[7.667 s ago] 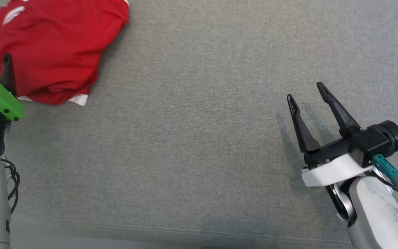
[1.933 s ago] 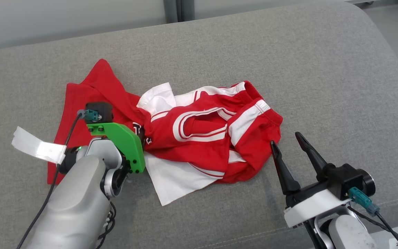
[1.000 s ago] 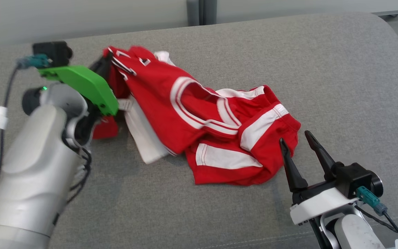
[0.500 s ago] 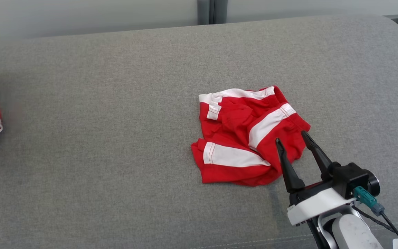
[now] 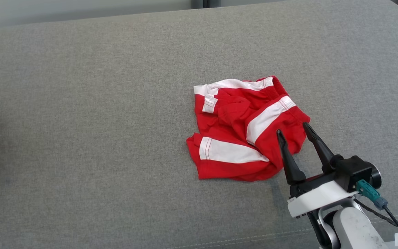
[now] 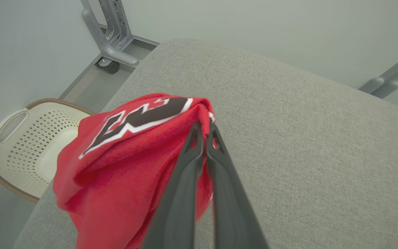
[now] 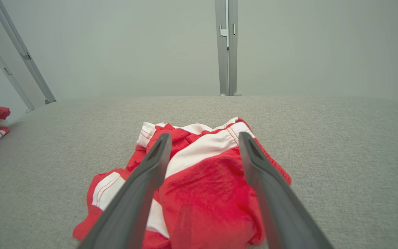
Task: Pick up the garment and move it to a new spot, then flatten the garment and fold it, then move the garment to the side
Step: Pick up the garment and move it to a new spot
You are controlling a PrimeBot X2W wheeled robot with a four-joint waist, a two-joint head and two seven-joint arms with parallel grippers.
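Jersey, red, black-and-white print: pinched in the left gripper, whose fingers are pressed fully together on a bunched fold beside the print. The rest hangs slack below the tips at the far left end of the sofa. Past that end, down on the floor, stands a white basket.

Handling, judged: light, limp knit with no stiffness, not fragile. It will drape and bunch wherever it is set down. A one-point pinch keeps it crumpled. For flattening, better holds are two spread points, the shoulder seams or hem corners. Which part of the jersey is in the pinch now I cannot tell, since folds hide it.

Right gripper: fingers spread wide, nothing held, poised over the near right edge of the shorts. These are red with white bands and lie crumpled mid-sofa, well apart from the jersey.

Step in hand, judged: the carry to a new spot. Flattening and folding are not yet begun.
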